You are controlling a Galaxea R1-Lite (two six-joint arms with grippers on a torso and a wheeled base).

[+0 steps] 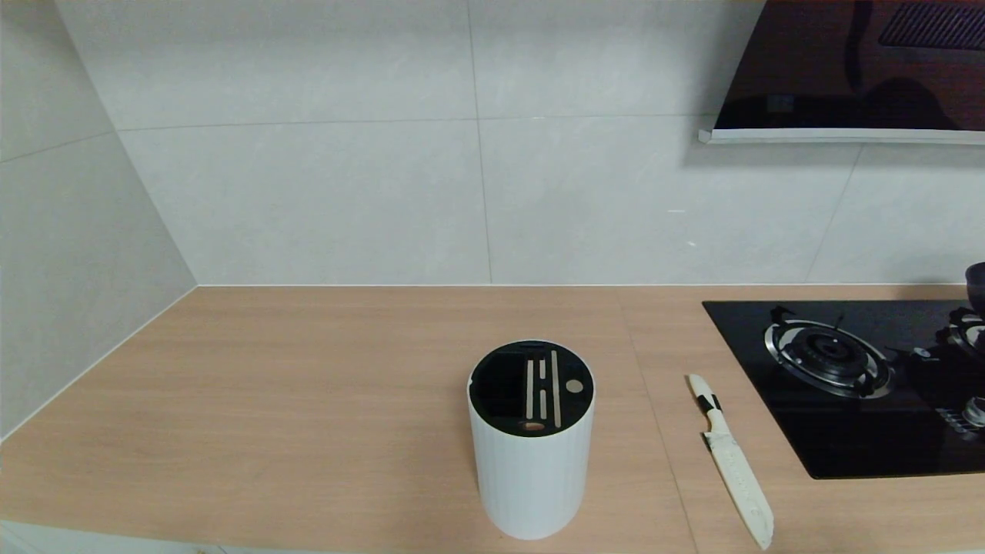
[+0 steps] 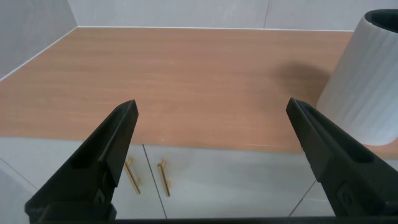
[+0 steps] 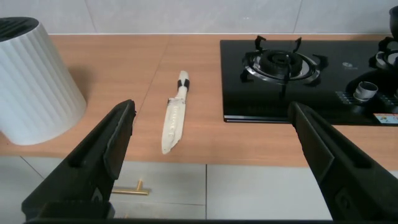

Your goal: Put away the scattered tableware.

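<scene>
Starting with the head view, the knife lies flat on the counter, between the knife holder and the stove and touching neither. Its handle points toward the wall and its blade tip lies near the front edge. The knife holder stands upright, narrow slots showing in its black top. Nothing is gripped yet, so the step in hand looks to be picking up the knife. In the left wrist view, the left gripper hangs off the counter's front edge with its fingers spread wide and empty, the knife holder off to one side. It would do best to keep clear, or be ready to steady that holder. In the right wrist view, the right gripper is likewise wide open and holds nothing, with the knife ahead of it and framed between its fingers. A sound grasp would likely close across the handle near its black band rather than on the thin blade, coming in low because the knife lies flat. The blade would then need turning downward and lining up with a slot, since a misaligned blade could catch and tip the holder.
</scene>
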